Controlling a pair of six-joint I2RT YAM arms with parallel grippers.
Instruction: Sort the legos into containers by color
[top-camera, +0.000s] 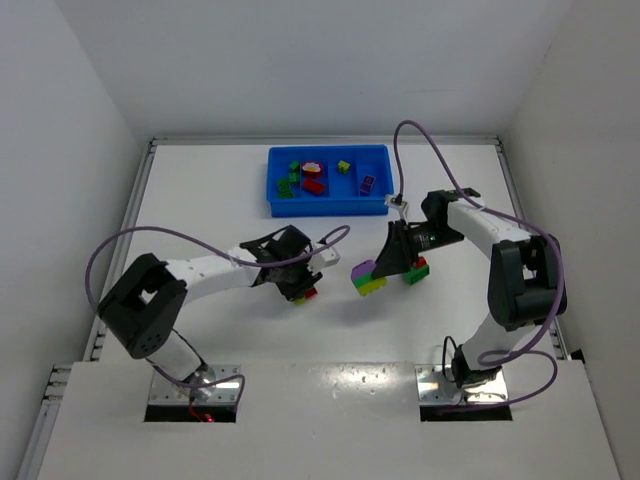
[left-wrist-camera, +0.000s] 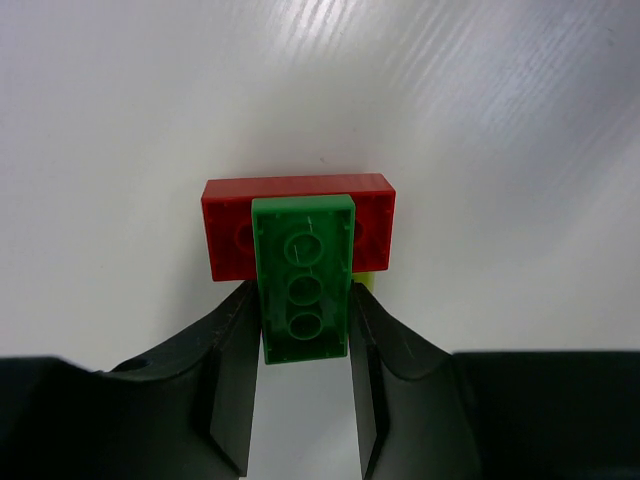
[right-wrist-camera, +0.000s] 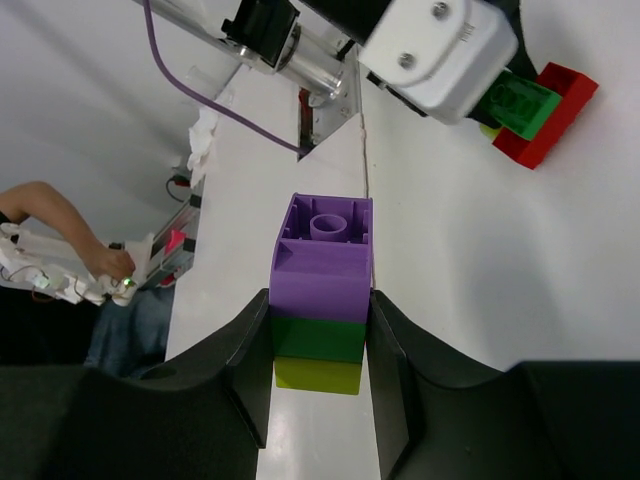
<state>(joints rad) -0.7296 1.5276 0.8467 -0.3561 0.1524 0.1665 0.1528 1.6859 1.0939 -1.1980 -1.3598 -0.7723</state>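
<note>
Above the middle of the table, the top view shows both arms bent inward, left gripper facing right gripper, with the blue tray beyond them. In the left wrist view, the fingers clamp a green brick stuck across a red brick. In the right wrist view, the fingers pinch a purple-green-yellow stack.

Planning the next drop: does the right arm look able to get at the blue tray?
Probably yes. The right gripper, shut on a purple-green-yellow stack, sits close to the blue tray, with only bare table between them.
</note>
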